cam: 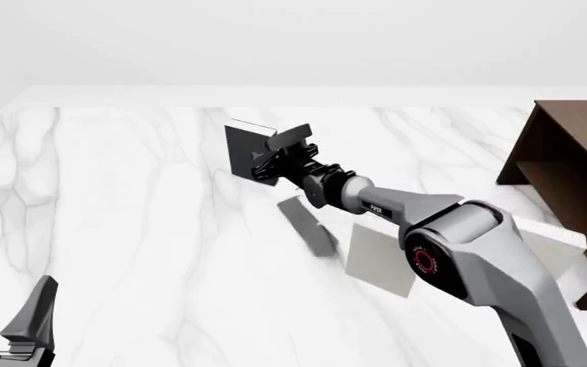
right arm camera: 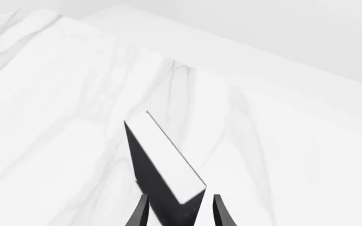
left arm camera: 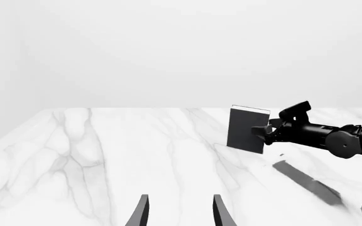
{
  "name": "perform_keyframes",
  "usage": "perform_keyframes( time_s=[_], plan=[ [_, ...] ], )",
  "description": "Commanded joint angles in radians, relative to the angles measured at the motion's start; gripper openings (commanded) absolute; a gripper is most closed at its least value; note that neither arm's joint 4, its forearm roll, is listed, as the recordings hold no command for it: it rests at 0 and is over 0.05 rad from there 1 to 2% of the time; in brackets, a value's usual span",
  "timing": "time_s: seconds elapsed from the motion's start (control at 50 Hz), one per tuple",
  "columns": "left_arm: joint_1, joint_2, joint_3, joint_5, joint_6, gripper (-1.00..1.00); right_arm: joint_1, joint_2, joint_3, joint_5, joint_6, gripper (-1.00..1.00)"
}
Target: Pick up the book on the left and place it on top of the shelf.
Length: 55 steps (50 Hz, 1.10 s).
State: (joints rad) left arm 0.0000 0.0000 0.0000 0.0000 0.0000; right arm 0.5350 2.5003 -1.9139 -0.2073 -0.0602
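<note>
Left wrist: my right pincer [left arm camera: 264,132] is open around the book [left arm camera: 246,129], still on the table [left arm camera: 105,160]. Front: shelf [cam: 569,164] sits far right; next I carry it there. My left pincer [cam: 8,310] idles open.

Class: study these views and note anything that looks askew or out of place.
The black book is not lying on the table: it stands upright on it, between the right gripper's open fingers. A pale grey book stands upright nearby. Nothing looks spilled or damaged.

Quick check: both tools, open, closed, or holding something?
Left tool: open, holding nothing.
Right tool: open around the book, still on the table.
</note>
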Motion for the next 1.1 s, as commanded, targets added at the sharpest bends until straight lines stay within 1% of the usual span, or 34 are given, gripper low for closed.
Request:
perform_keyframes(
  time_s=[0.02,0.26,0.28,0.44,0.5,0.7,0.72,0.76,0.8,0.88,0.96,1.04,1.1],
  plan=[
    [0.000,0.000,0.000,0.000,0.000,1.00,-0.001,0.020,-0.033,0.013,0.002,1.00],
    [0.000,0.000,0.000,0.000,0.000,1.00,0.000,0.016,-0.029,0.002,-0.004,1.00],
    [0.000,0.000,0.000,0.000,0.000,1.00,-0.003,0.010,-0.020,-0.008,-0.007,-1.00],
    [0.000,0.000,0.000,0.000,0.000,1.00,0.007,-0.041,0.053,-0.041,-0.019,-1.00],
    [0.000,0.000,0.000,0.000,0.000,1.00,0.003,-0.051,0.064,-0.047,-0.019,-1.00],
    [0.000,0.000,0.000,0.000,0.000,1.00,0.005,-0.218,0.266,-0.131,-0.018,-1.00],
    [0.000,0.000,0.000,0.000,0.000,1.00,0.005,-0.218,0.266,-0.132,-0.018,-1.00],
    [0.000,0.000,0.000,0.000,0.000,1.00,0.009,-0.256,0.307,-0.138,-0.015,-1.00],
    [0.000,0.000,0.000,0.000,0.000,1.00,0.015,-0.296,0.349,-0.146,-0.029,-1.00],
    [0.000,0.000,0.000,0.000,0.000,1.00,0.011,-0.349,0.384,-0.150,-0.035,-1.00],
    [0.000,0.000,0.000,0.000,0.000,1.00,0.018,-0.433,0.467,-0.168,-0.039,-1.00],
    [0.000,0.000,0.000,0.000,0.000,1.00,0.020,-0.476,0.501,-0.169,-0.043,-1.00],
    [0.000,0.000,0.000,0.000,0.000,1.00,0.029,-0.521,0.540,-0.167,-0.056,-1.00]
  ],
)
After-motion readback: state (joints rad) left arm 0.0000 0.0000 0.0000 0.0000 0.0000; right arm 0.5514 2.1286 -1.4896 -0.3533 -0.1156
